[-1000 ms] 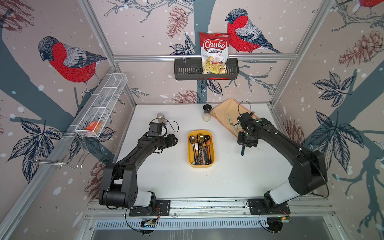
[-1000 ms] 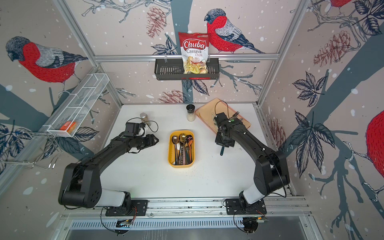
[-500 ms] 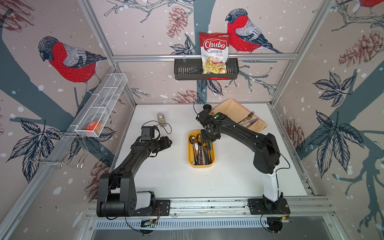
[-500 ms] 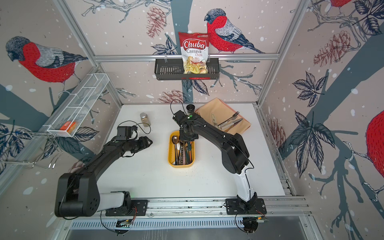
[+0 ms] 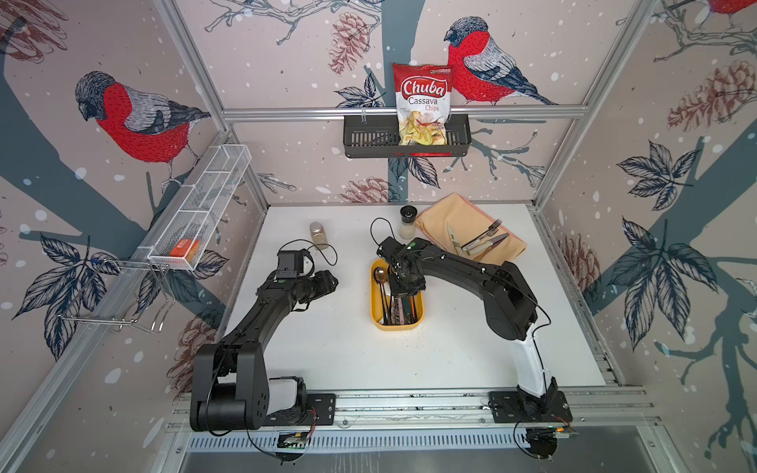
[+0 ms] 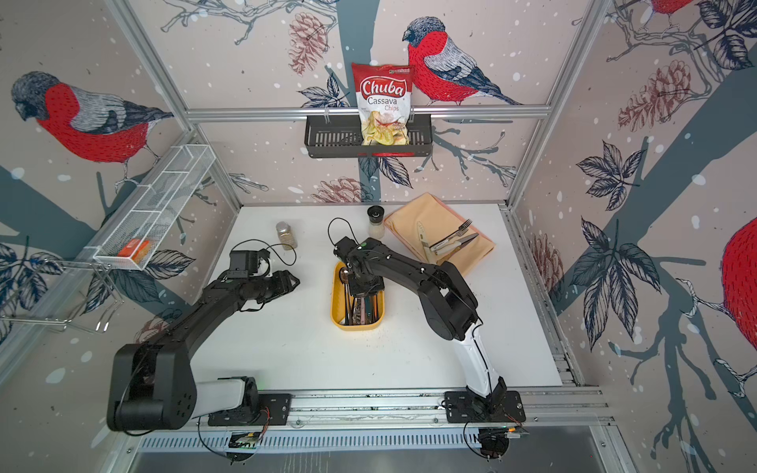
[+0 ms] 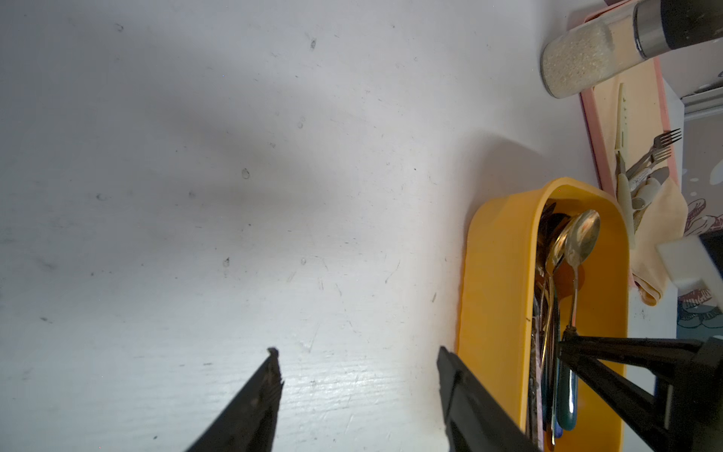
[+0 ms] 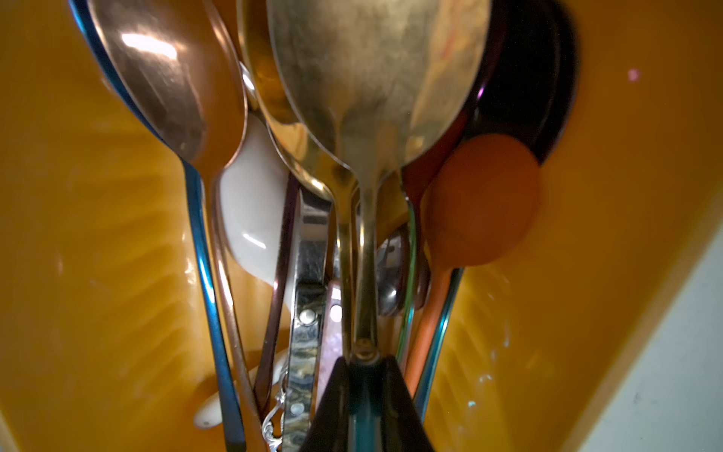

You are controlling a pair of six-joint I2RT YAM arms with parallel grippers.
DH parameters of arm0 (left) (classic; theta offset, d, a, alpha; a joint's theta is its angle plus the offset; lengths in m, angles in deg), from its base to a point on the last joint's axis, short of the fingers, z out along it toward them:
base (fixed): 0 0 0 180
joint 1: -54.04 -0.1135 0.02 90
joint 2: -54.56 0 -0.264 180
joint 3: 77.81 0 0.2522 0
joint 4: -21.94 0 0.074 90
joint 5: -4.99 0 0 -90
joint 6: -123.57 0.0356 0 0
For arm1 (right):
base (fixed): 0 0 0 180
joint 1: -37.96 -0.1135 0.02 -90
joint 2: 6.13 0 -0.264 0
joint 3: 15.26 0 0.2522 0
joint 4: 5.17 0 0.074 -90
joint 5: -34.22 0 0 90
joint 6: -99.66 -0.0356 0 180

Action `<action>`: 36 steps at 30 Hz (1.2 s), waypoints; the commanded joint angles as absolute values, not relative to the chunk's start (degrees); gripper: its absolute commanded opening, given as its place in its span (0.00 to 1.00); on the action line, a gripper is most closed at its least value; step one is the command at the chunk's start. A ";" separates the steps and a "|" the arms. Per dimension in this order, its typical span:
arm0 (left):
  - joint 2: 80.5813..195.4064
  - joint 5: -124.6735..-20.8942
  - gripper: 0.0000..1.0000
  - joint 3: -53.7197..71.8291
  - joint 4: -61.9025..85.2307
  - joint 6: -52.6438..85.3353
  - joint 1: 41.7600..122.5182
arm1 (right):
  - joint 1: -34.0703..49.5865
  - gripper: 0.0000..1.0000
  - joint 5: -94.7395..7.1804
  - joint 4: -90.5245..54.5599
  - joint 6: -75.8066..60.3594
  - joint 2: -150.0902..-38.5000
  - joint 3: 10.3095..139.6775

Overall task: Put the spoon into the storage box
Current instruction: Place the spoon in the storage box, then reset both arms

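Having been swung across from the cloth [image 5: 458,213] within the last second, the right gripper [image 5: 403,286] is now held low in the storage box [image 5: 374,295], jaws clamped on the teal handle of the spoon [image 8: 375,78], whose bowl is already over the other cutlery [image 5: 403,315] there; only the release is judged to be left. That grip is hidden beneath the wrist in both top views and is shown only by the wrist cameras, where the left gripper [image 7: 356,360] is also seen, jaws apart and empty, beside the box.
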State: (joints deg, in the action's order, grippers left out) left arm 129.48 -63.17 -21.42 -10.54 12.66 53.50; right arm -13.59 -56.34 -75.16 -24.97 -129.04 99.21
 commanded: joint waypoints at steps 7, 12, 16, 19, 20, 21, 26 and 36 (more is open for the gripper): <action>128.59 -63.30 0.66 -20.83 -10.73 13.64 53.36 | -14.77 0.30 -59.02 -74.74 -25.78 -128.67 98.65; 126.55 -63.14 0.66 -20.99 -8.53 14.25 53.45 | -14.78 0.36 -63.34 -76.21 -24.58 -126.50 99.37; 123.25 -66.92 0.70 -22.26 -4.18 16.26 54.22 | -14.13 0.41 -70.31 -74.46 -21.70 -122.30 98.29; 119.89 -78.75 0.91 -23.57 -1.10 16.55 55.01 | -12.16 0.50 -77.31 -69.68 -18.90 -116.48 93.98; 118.32 -84.01 0.96 -24.82 0.72 16.30 55.21 | -10.63 0.63 -78.16 -66.17 -18.01 -113.44 90.68; 116.79 -87.46 0.97 -26.47 3.42 16.26 55.17 | -8.80 0.69 -77.49 -62.32 -16.71 -110.53 86.74; 108.52 -97.56 0.97 -42.10 28.85 21.23 55.23 | 2.91 1.00 -81.36 -34.87 -11.30 -93.24 61.18; 120.33 -99.08 0.98 -55.55 65.73 30.02 55.58 | 31.58 1.00 -72.96 10.23 -0.93 -74.32 24.67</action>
